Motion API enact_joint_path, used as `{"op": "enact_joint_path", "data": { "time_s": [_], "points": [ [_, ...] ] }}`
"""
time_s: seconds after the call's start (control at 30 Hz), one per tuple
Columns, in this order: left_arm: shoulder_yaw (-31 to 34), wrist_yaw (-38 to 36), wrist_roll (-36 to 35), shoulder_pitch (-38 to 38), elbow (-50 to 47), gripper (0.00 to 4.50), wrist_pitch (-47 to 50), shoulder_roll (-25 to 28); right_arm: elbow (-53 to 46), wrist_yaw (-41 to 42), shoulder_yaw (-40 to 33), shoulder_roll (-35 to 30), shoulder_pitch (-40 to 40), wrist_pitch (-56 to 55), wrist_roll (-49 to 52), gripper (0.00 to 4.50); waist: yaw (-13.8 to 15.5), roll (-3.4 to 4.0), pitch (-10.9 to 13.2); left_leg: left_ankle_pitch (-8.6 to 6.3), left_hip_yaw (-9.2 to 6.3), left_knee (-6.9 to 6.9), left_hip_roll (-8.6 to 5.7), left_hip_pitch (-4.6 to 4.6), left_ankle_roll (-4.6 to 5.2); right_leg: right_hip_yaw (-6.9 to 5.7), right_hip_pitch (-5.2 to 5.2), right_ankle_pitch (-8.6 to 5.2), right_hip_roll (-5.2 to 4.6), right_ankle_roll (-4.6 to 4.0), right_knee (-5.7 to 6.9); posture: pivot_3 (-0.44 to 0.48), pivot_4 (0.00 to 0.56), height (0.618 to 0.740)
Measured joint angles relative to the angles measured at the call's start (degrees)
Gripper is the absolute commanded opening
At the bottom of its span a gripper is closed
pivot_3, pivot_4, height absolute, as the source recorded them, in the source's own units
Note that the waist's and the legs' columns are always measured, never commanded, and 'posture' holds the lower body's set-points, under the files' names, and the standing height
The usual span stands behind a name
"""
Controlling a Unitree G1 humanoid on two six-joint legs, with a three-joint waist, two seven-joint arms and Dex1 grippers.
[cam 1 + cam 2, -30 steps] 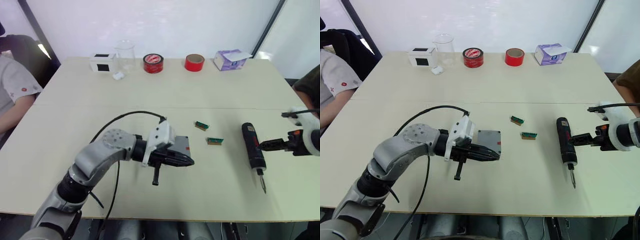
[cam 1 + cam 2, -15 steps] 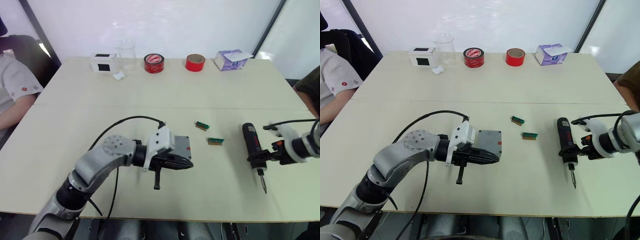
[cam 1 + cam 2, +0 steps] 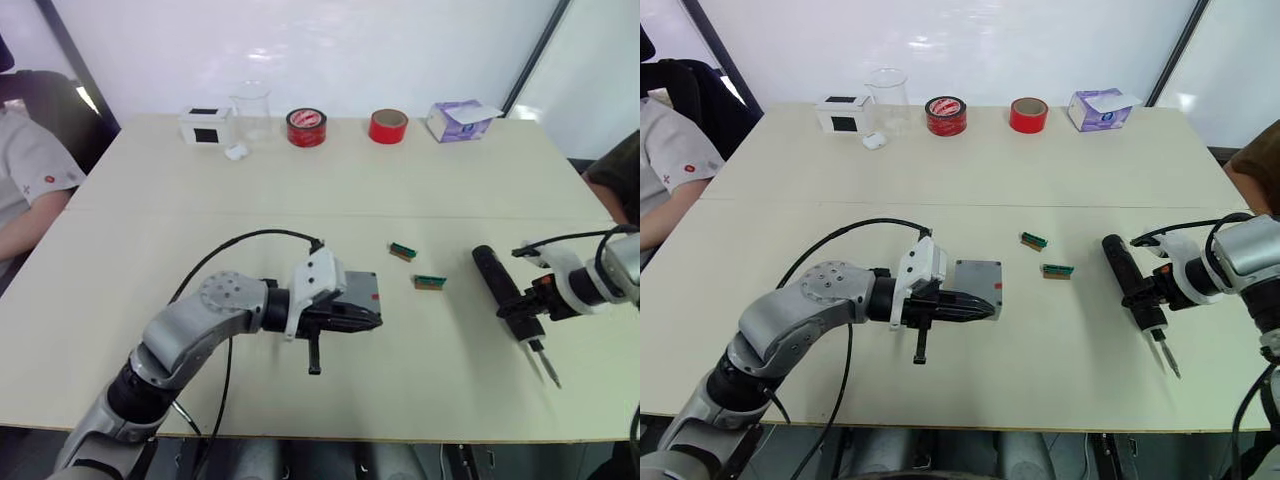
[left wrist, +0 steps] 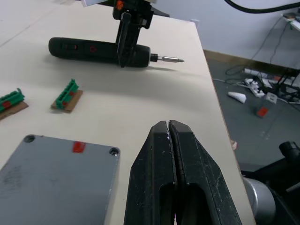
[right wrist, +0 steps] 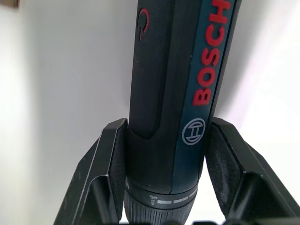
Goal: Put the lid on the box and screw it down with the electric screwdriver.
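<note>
Left hand: our left hand point(image 4: 168, 136) has its two black fingers pressed together with nothing between them; it is held well above the table point(image 3: 940, 190), its tips just beside the near edge of the lid.
Lid: the lid point(image 3: 978, 287) is a flat grey square lying face up near the middle of the table, with screw holes at its corners and a small red spot point(image 4: 78, 147) on top. We cannot tell whether the box sits under it.
Right hand: our right hand point(image 3: 527, 306) is pinching the electric screwdriver, one finger point(image 5: 108, 164) on each side of the body close to the collar.
Electric screwdriver: the electric screwdriver point(image 3: 1130, 278) lies along the table on our right side, its dark body angled away from us and to the left, its thin metal bit point(image 3: 1166, 358) pointing toward the near edge.
Green parts: two small green connector pieces point(image 3: 1034, 239) and point(image 3: 1057, 270) lie between the lid and the electric screwdriver, apart from both.
Far edge: along the far side stand a white box with a black patch point(image 3: 843, 114), a clear beaker point(image 3: 888, 99), two red tape rolls point(image 3: 945, 114) and point(image 3: 1028, 113), and a purple tissue box point(image 3: 1101, 108).
People: a person's arm and sleeve point(image 3: 670, 180) reaches the table's left edge, and another person's arm point(image 3: 1252, 165) is at the right edge.
</note>
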Motion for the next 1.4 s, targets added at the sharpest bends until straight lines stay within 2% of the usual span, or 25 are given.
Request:
{"op": "enact_joint_path", "data": {
  "time_s": [0.1, 0.13, 0.2, 0.27, 0.3, 0.37, 0.4, 0.43, 0.5, 0.67, 0.93, 1.17, 1.4],
  "points": [
    [2.9, -0.3, -0.2, -0.6, 3.8, 0.0, -0.1, 1.7, 3.8, -5.1, -7.3, 2.9, -3.9, -6.3, -1.2, 1.84, 0.4, 0.45, 0.1, 0.0, 0.01, -0.02, -0.06, -0.09, -0.01, 0.04, -0.14, 0.03, 0.0, 0.07, 0.03, 0.0, 0.15, 0.74],
    [3.5, -0.6, -0.1, -1.0, 5.5, 0.0, -0.1, 2.1, 3.6, -6.7, -12.4, 3.9, -4.9, -8.0, -0.3, 1.84, 0.5, 0.46, 0.1, 0.01, -0.01, -0.06, -0.05, -0.09, -0.01, 0.04, -0.16, 0.11, 0.04, 0.22, 0.06, 0.0, 0.15, 0.74],
    [4.0, -1.3, 0.1, -1.8, 7.6, 0.0, -0.3, 2.7, 0.8, -9.1, -21.0, 6.0, -5.8, -10.1, 2.2, 1.84, 0.7, 0.45, 0.1, 0.0, -0.1, -0.16, -0.04, -0.11, -0.01, -0.05, -0.15, 0.12, 0.07, 0.27, 0.06, 0.0, 0.15, 0.74],
    [4.0, -2.4, 0.5, -2.1, 9.0, 0.0, -0.4, 3.7, -5.6, -12.7, -30.9, 10.8, -3.8, -12.5, 5.8, 1.84, 0.8, 0.42, 0.1, 0.0, -0.12, -0.38, -0.03, -0.11, -0.01, -0.08, -0.17, 0.12, 0.06, 0.28, -0.08, 0.0, 0.15, 0.74],
    [4.1, -2.9, 0.6, -2.2, 9.7, 0.0, -0.4, 4.0, -9.2, -14.3, -35.1, 13.9, -2.3, -14.8, 7.2, 1.84, 0.8, 0.38, 0.1, 0.01, -0.17, -0.43, 0.0, -0.12, -0.01, -0.14, -0.15, 0.12, 0.07, 0.28, -0.13, 0.0, 0.15, 0.74],
    [3.4, -4.6, 1.6, -3.7, 12.3, 0.0, -0.7, 4.1, -23.4, -22.3, -46.4, 27.6, 2.4, -16.1, 15.1, 1.84, 0.7, 0.39, 0.1, 0.09, -0.18, -0.56, 0.03, -0.11, -0.15, -0.15, -0.22, 0.12, 0.07, 0.29, -0.11, 0.0, 0.15, 0.74],
    [2.4, -5.2, 2.5, -5.3, 13.6, 0.0, -1.5, 3.7, -30.1, -25.1, -49.4, 33.6, 5.2, -15.9, 19.6, 1.84, 0.8, 0.39, 0.1, 0.2, -0.26, -0.68, 0.03, -0.13, -0.35, -0.2, -0.24, 0.12, 0.06, 0.29, 0.0, 0.0, 0.15, 0.74],
    [1.6, -5.5, 3.3, -6.5, 14.5, 0.0, -2.3, 3.3, -34.8, -26.5, -49.8, 37.7, 7.4, -15.4, 23.5, 1.84, 0.9, 0.41, 0.1, 0.25, -0.29, -0.72, 0.02, -0.13, -0.43, -0.26, -0.24, 0.12, 0.02, 0.29, -0.02, 0.0, 0.15, 0.74],
    [0.6, -6.0, 5.0, -7.9, 16.0, 0.0, -4.0, 2.6, -41.8, -28.3, -49.0, 41.9, 11.3, -14.3, 28.5, 1.84, 1.2, 0.43, 0.1, 0.27, -0.28, -0.72, -0.06, -0.12, -0.46, -0.27, -0.21, 0.12, -0.08, 0.29, -0.04, 0.0, 0.15, 0.74],
    [-1.4, -8.2, 8.2, -8.5, 19.3, 0.0, -6.3, 2.5, -51.4, -30.6, -44.6, 43.7, 19.5, -17.0, 30.3, 1.84, 1.7, 0.43, 0.1, 0.24, -0.22, -0.69, -0.16, -0.08, -0.42, -0.21, -0.17, 0.13, -0.11, 0.27, -0.11, 0.0, 0.15, 0.74],
    [-5.1, -8.7, 12.0, -9.3, 23.0, 0.0, -9.3, -3.2, -53.5, -27.6, -36.1, 40.8, 26.4, -24.0, 25.6, 1.84, 1.6, 0.42, 0.1, 0.24, -0.24, -0.68, -0.16, -0.07, -0.41, -0.22, -0.18, 0.13, -0.06, 0.28, -0.1, 0.0, 0.15, 0.74],
    [-7.0, -10.0, 16.7, -9.3, 23.8, 0.0, -13.5, -3.1, -53.2, -27.6, -33.1, 40.3, 27.3, -30.4, 20.6, 1.84, 1.5, 0.42, 0.1, 0.24, -0.26, -0.69, -0.13, -0.03, -0.41, -0.22, -0.16, 0.13, -0.01, 0.28, -0.08, 0.0, 0.15, 0.74],
    [-7.4, -10.7, 18.2, -9.2, 23.8, 0.0, -15.3, -3.2, -51.9, -28.6, -30.4, 40.9, 27.1, -34.7, 17.8, 1.84, 1.5, 0.4, 0.1, 0.24, -0.27, -0.68, -0.13, 0.01, -0.41, -0.22, -0.11, 0.13, -0.01, 0.28, -0.08, 0.0, 0.15, 0.74]
  ]
}}
